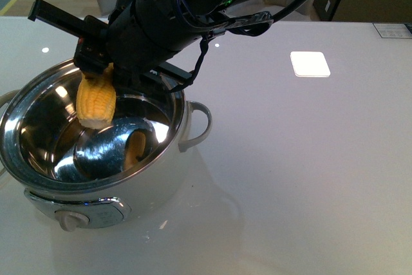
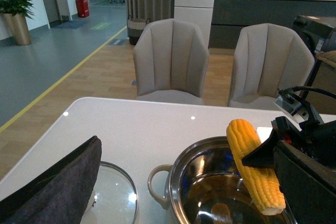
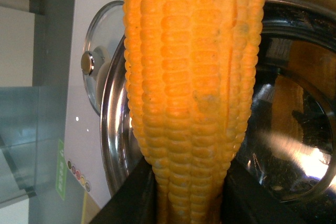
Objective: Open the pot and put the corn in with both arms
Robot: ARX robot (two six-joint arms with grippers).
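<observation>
Right pincer (image 1: 96, 78): closed on the corn (image 1: 96, 101), gripping the cob at its upper end between dark fingers (image 3: 131, 198). Cob held roughly upright, slightly tilted, cut end pointing down. Suspended above the open mouth of the pot (image 1: 38, 178), over the far left part of the bowl, clear of the steel floor. Yellow reflection of the cob visible on the inner wall.

Pot: standing at the near left corner of the counter (image 1: 290, 178), lid off, steel interior exposed. Cream body, loop handle (image 1: 199, 123) on the right side, front panel with knob (image 1: 72, 218) facing the near edge.

Glass lid (image 2: 113, 195): lying flat on the counter just beside the pot, on the side toward the left edge. Metal knob (image 3: 87, 62) on the lid seen in the right wrist view.

Left pincer (image 2: 58, 187): both dark fingers in frame in the left wrist view, one on each side. Wide open; nothing seen held.

White square patch (image 1: 309, 64): on the counter toward the far right, well apart from the pot.

Two grey chairs (image 2: 170, 59) beyond the far edge of the counter.
</observation>
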